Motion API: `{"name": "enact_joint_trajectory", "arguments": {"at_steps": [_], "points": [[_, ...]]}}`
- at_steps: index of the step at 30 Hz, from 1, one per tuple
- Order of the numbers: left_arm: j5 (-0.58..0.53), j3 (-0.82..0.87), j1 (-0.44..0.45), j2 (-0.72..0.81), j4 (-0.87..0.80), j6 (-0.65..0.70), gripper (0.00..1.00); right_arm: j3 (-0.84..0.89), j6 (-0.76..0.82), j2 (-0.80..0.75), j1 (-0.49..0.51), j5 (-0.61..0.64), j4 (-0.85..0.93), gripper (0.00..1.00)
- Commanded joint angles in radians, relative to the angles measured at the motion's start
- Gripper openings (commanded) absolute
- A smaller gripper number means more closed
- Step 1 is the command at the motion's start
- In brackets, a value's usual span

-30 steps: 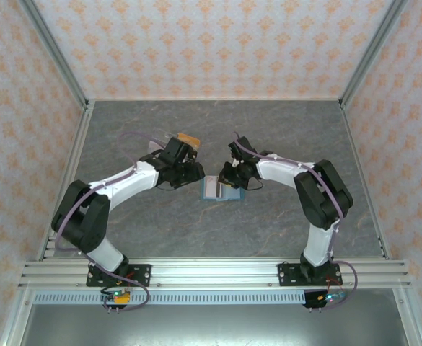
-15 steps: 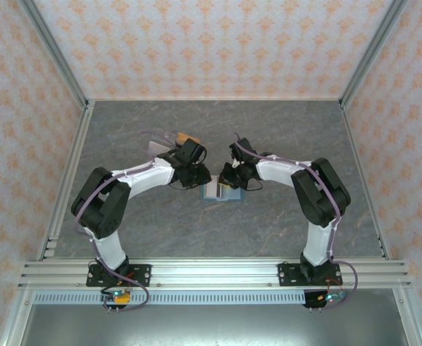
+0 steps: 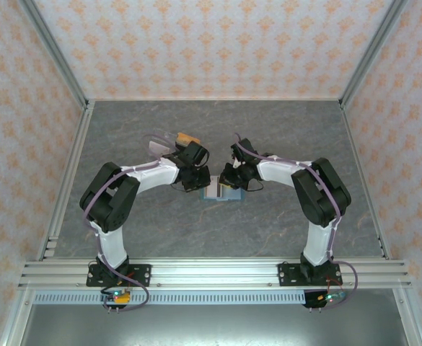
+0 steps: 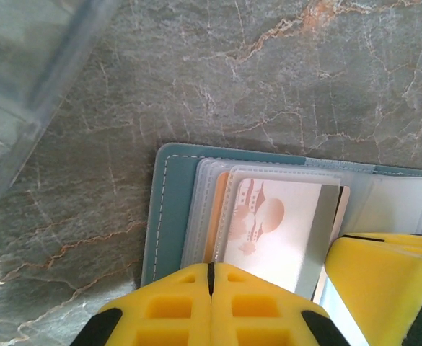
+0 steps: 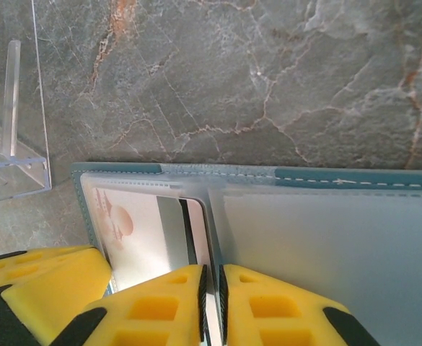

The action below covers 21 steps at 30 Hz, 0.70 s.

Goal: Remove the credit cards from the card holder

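The job looks barely under way. On the grey, veined, stone-look table (image 3: 290, 130), the teal-blue stitched folding card holder (image 3: 221, 192) lies open at the centre of the overhead view, between the two arms. Its frosted, soft plastic sleeves are still loaded. A pale glossy card with a faded pink print (image 4: 275, 223) sits in the front sleeve, and the thin orange edge of a second card (image 4: 223, 216) shows behind it.

The clear, rigid plastic tray (image 3: 159, 144) stands at the upper left of the holder. A small orange-brown piece (image 3: 188, 138) lies at its right end, too small to tell whether it is a card.

The left gripper (image 4: 211, 292) has its ribbed yellow foam pads pressed together at the pale card's lower edge, with nothing visibly between them. The right gripper (image 5: 211, 299) is only partly closed over the sleeve's centre fold. Whether it pinches the fold or only presses on it, I cannot tell.
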<state>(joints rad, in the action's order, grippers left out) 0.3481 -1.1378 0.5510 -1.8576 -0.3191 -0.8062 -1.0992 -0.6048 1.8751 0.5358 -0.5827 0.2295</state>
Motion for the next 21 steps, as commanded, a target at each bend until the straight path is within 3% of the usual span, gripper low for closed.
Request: {"name": "enact_joint_trajectory", "arguments": {"at_steps": [1,13,21], "points": [[0.010,-0.017,0.008,-0.021,0.012,-0.011,0.03,0.030,0.012,0.009,-0.009,0.004,-0.006,0.16],[-0.013,-0.008,0.007,-0.028,-0.046,-0.025,0.00,0.068,0.017,0.010,-0.029,-0.035,-0.071,0.15],[0.035,-0.011,0.008,-0.045,-0.029,-0.016,0.00,0.090,0.007,0.015,-0.029,-0.115,-0.152,0.17]]}}
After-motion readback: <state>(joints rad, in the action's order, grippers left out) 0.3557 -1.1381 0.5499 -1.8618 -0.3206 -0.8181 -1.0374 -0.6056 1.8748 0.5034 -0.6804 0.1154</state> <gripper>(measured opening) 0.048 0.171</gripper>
